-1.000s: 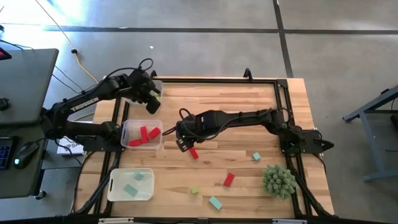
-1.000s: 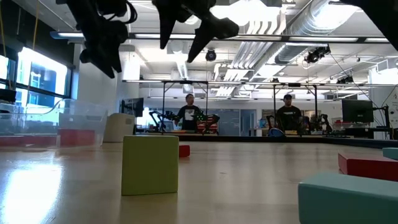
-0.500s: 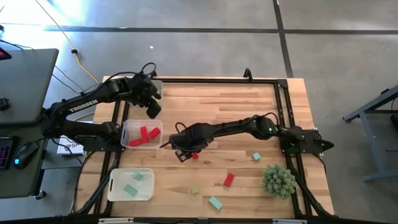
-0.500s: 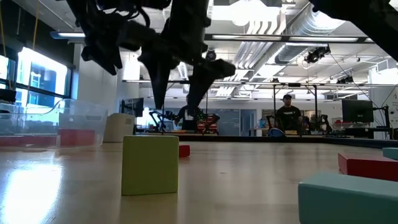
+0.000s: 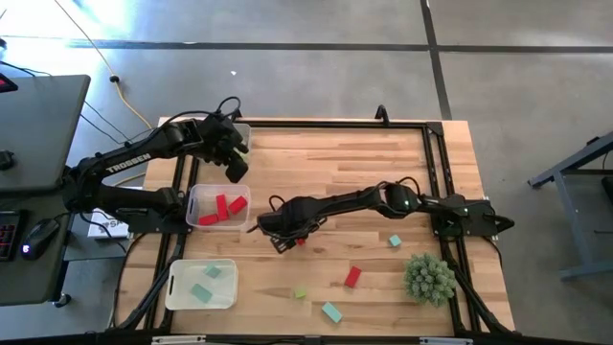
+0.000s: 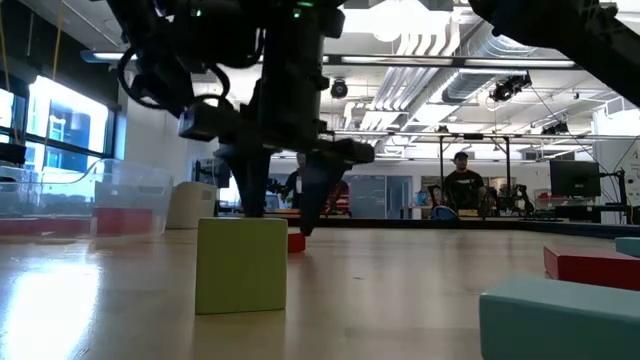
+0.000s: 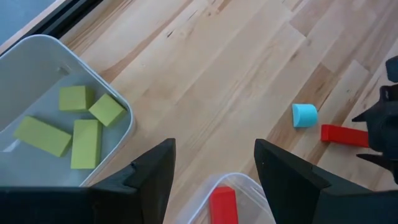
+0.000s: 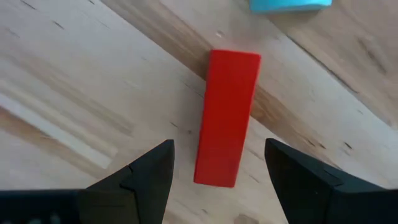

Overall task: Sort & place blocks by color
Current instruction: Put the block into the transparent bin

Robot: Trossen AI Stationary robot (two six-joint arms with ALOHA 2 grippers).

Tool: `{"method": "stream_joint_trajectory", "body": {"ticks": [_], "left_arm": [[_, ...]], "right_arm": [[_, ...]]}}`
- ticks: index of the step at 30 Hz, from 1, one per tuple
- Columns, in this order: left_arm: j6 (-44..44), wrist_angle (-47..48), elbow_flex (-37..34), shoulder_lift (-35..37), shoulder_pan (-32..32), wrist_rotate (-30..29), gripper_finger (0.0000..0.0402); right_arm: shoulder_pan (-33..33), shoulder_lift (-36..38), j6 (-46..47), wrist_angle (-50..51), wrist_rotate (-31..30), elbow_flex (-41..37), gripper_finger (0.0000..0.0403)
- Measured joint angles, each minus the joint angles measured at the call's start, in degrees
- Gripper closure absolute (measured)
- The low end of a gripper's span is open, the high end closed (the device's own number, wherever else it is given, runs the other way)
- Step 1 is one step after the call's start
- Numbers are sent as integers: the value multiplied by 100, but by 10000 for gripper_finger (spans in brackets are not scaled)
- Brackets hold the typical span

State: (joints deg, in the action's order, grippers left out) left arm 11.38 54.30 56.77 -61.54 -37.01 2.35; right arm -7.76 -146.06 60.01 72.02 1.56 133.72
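Observation:
A red bar block [image 8: 227, 118] lies flat on the wooden table, also visible as red bar block [image 5: 299, 240]. My right gripper [image 8: 219, 152] hangs open just above it, pointing down, one finger on each long side and neither touching; my right gripper [image 6: 285, 215] is close to the tabletop. A teal block [image 8: 289, 5] lies just beyond the bar. My left gripper [image 5: 236, 165] waits open and empty above the table's far left, near the bin of yellow-green blocks [image 7: 62, 118]. Loose blocks lie near the front: red [image 5: 352, 277], teal [image 5: 395, 241], teal [image 5: 331, 311], yellow-green [image 5: 300, 293].
Three clear bins stand along the left side: one with yellow-green blocks [image 5: 239, 132], one with red blocks [image 5: 218, 206], one with teal blocks [image 5: 201, 285]. A spiky green plant ball [image 5: 428, 278] sits at the front right. People stand in the room far behind the table.
My right gripper has come down from well above the table until its open fingers stand on either side of the red bar, tipping to point straight down. The bar has not moved.

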Motion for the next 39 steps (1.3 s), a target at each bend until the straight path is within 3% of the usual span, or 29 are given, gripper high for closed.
{"method": "stream_joint_trajectory", "body": {"ticks": [8, 16, 26, 32, 39], "left_arm": [[-2, 7, 0, -2, 0, 0, 192], [-2, 11, 0, -4, 0, 0, 192], [-60, 11, 0, -4, 0, 1, 192], [23, 47, 0, -4, 0, 25, 192], [872, -93, 0, -7, -9, 979, 192]], "right_arm": [[-27, -94, -2, -98, 116, -170, 208], [-43, -89, -90, -98, 147, -211, 325], [-50, -54, -746, -213, 232, 34, 327], [34, 273, -1077, -221, -118, 39, 327], [228, 540, -1978, -337, -213, 43, 327]]}}
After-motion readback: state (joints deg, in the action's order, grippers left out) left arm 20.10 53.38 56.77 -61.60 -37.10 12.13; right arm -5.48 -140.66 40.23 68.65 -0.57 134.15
